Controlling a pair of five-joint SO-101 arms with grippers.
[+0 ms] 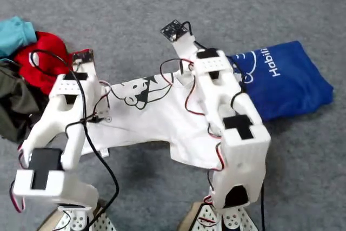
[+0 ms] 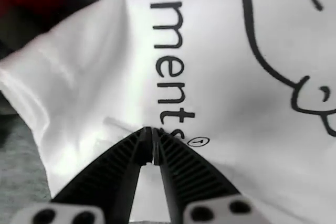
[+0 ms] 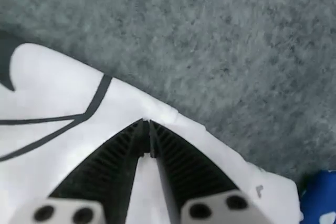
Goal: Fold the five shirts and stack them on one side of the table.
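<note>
The white shirt (image 1: 154,120) lies spread across the middle of the high view, partly under both arms, its cloth rumpled rather than flat. It looks light, thin and floppy. I'd expect it to sag and crease wherever it isn't held, and to drag on the fuzzy grey table (image 1: 162,14) rather than slide. Hems, shoulders and corners look like the best places to pinch it, since a grip in the middle would only bunch it.

The left gripper (image 2: 152,136) has its jaws brought together at the tips, with a small ridge of white cloth pinched there, beside the black lettering (image 2: 173,61). The right gripper (image 3: 146,128) is likewise closed tip to tip, right on the shirt's edge where white meets grey table, and a little pucker of cloth sits at its tips.

At the right of the high view, a blue shirt (image 1: 286,79) lies already folded, touching the white one's edge. At the far left sits an unfolded heap: a red shirt (image 1: 40,60), a teal shirt (image 1: 16,33) above it and a dark shirt (image 1: 13,104) below.

The white shirt carries black print and a line-drawn cartoon (image 1: 135,93). The blue one has white lettering (image 1: 273,60). I see a small white label at the white shirt's near edge.
</note>
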